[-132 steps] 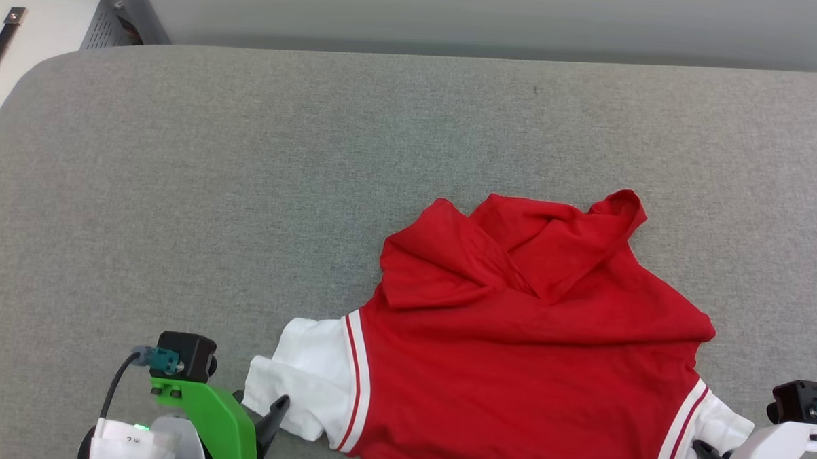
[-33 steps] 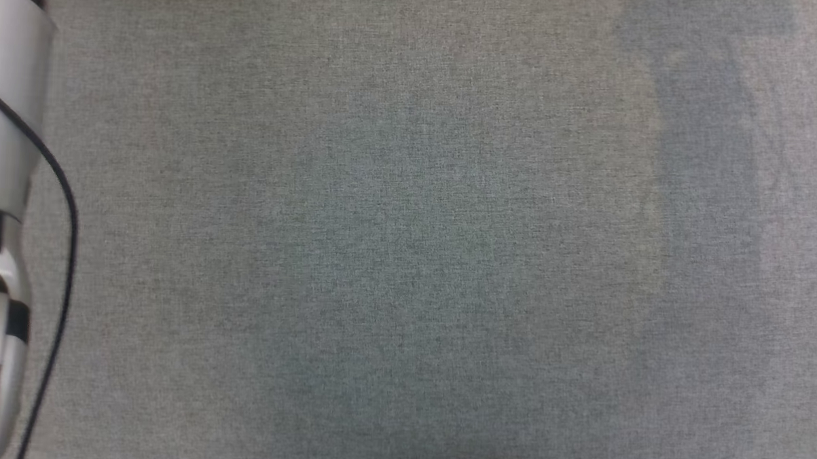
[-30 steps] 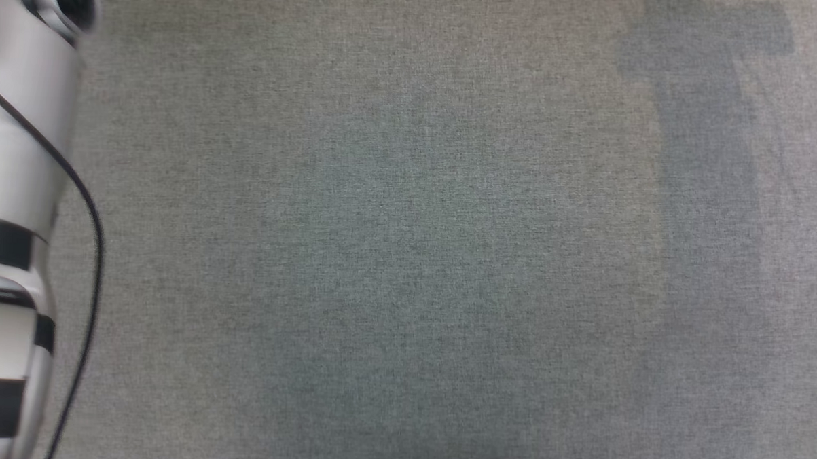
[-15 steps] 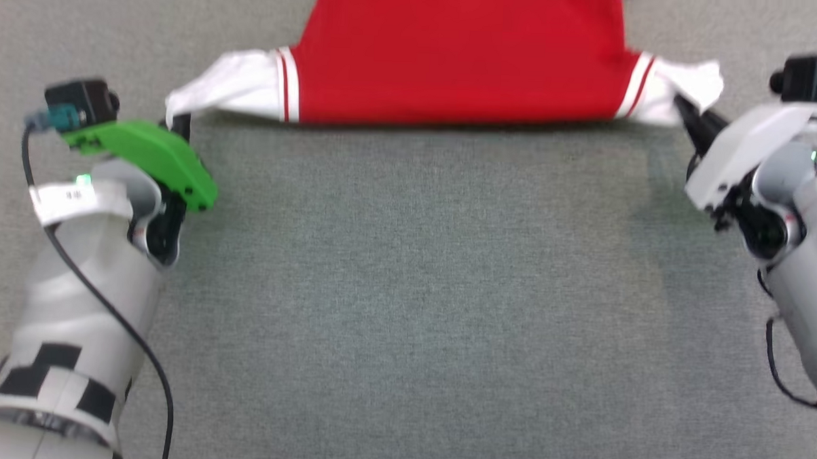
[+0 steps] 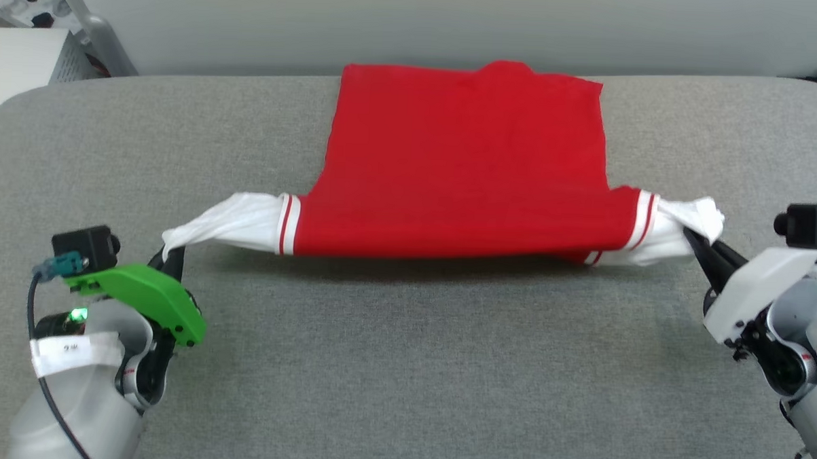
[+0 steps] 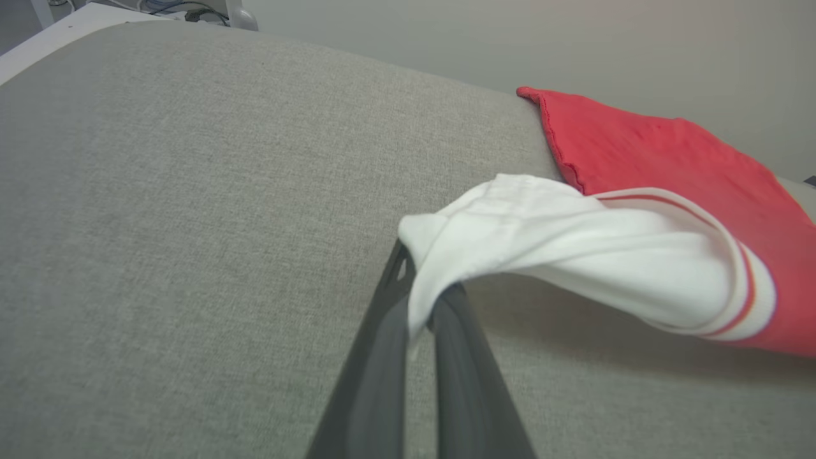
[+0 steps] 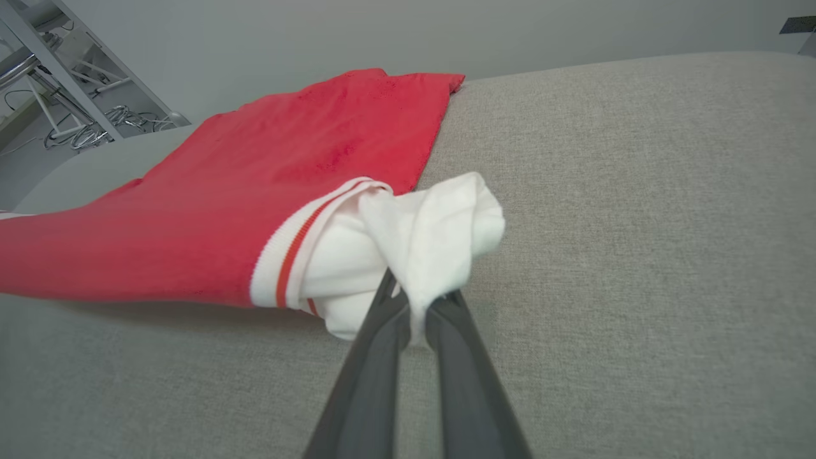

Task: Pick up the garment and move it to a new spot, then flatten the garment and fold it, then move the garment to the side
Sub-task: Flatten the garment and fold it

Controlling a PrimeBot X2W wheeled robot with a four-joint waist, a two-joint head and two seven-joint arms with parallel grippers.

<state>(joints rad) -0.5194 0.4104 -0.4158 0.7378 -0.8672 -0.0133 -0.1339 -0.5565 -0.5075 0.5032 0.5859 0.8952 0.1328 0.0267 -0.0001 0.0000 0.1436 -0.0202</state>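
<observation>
The garment [image 5: 465,163] is a red jersey with white sleeves and red-and-white striped trim, stretched wide between my two arms with its plain red side up. Its far hem lies on the grey table near the back edge, while the near edge hangs a little above the surface and casts a shadow. My left gripper [image 5: 173,255] is shut on the tip of the left white sleeve [image 6: 542,255]. My right gripper [image 5: 697,241] is shut on the bunched right white sleeve [image 7: 433,242]. The lettering is hidden.
The grey fabric table [image 5: 404,365] runs wide and bare in front of the garment. Its back edge meets a pale wall. A white cabinet [image 5: 13,59] and metal frame [image 5: 83,21] stand beyond the far left corner.
The head camera has tilted up, so the whole picture shifted down. Both grippers keep their hold on the sleeves, and the garment now shows spread out to its far hem.
</observation>
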